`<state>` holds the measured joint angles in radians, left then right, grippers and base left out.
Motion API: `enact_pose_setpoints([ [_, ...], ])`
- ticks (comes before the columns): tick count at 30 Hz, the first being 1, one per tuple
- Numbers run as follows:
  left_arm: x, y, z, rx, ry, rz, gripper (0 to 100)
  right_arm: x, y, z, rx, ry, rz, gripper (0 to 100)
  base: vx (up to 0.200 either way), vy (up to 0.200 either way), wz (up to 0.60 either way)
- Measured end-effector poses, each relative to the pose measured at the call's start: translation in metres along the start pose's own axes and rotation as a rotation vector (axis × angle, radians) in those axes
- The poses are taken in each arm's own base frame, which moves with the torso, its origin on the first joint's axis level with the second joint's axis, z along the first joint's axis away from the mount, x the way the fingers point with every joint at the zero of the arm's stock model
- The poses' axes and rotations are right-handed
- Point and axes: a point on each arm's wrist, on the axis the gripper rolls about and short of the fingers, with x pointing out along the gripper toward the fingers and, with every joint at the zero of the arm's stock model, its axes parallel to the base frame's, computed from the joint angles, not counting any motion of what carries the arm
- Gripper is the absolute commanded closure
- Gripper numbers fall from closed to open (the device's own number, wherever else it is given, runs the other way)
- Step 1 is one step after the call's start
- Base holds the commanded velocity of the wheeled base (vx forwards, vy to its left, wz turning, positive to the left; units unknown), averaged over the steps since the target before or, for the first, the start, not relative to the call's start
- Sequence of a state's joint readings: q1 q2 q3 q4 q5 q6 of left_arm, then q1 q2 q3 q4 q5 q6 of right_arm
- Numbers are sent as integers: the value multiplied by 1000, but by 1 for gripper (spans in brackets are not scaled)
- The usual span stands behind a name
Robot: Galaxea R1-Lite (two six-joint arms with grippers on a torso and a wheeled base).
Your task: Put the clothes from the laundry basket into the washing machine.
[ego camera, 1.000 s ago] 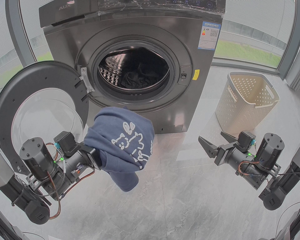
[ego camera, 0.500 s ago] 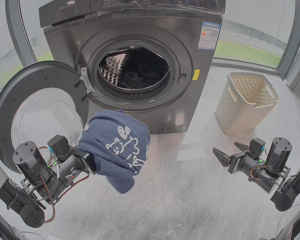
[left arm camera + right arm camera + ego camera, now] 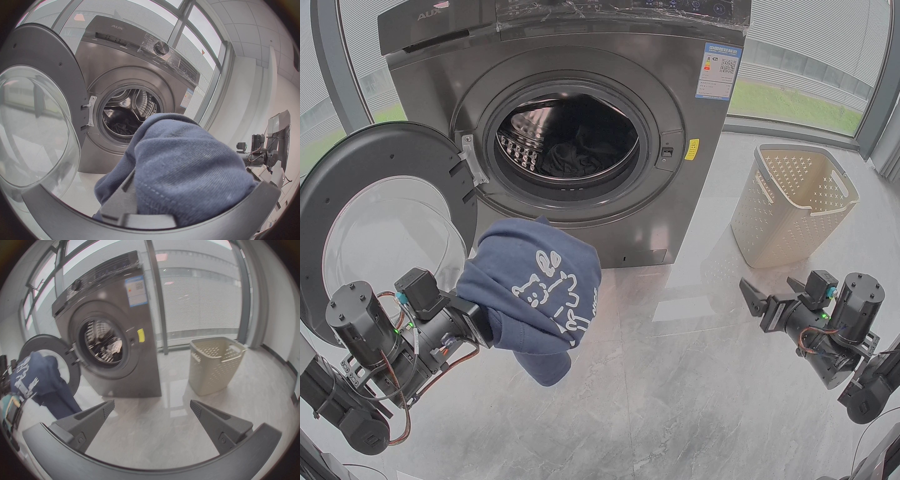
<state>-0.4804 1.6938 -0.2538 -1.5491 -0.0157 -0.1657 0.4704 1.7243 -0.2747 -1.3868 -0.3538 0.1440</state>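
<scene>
My left gripper (image 3: 481, 322) has its jaws clamped on one navy blue sweatshirt with white cartoon print (image 3: 537, 281), held before the one grey front-loading washing machine (image 3: 650, 62), door open. My right gripper (image 3: 769, 292), jaws released, sits near the one beige perforated plastic laundry basket (image 3: 775, 231).

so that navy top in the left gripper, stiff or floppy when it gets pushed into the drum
Probably floppy: the navy top drapes over the left gripper and a fold hangs below it. Likely light, since one gripper carries it. Pushed at the washing machine opening it would probably bunch, and the hanging fold may catch the rim.
</scene>
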Motion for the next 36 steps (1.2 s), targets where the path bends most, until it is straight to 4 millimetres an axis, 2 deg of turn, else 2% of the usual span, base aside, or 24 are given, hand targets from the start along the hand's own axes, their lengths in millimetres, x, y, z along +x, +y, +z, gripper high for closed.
enact_pose_setpoints([
  [5,0,0,0,0,0,0,100,8,17,6,58,-97,-125,0,0,0,0],
  [11,0,0,0,-2,-1,-1,100,10,40,-4,65,-117,-116,0,0,0,0],
  [17,0,0,0,-1,1,-1,100,8,41,-18,1,-63,-117,0,0,0,0],
  [29,3,0,2,0,-12,5,100,6,40,-25,-23,-37,-108,0,200,0,0],
  [36,5,1,-1,10,0,8,100,5,41,-25,-24,-34,-105,0,0,0,0],
])
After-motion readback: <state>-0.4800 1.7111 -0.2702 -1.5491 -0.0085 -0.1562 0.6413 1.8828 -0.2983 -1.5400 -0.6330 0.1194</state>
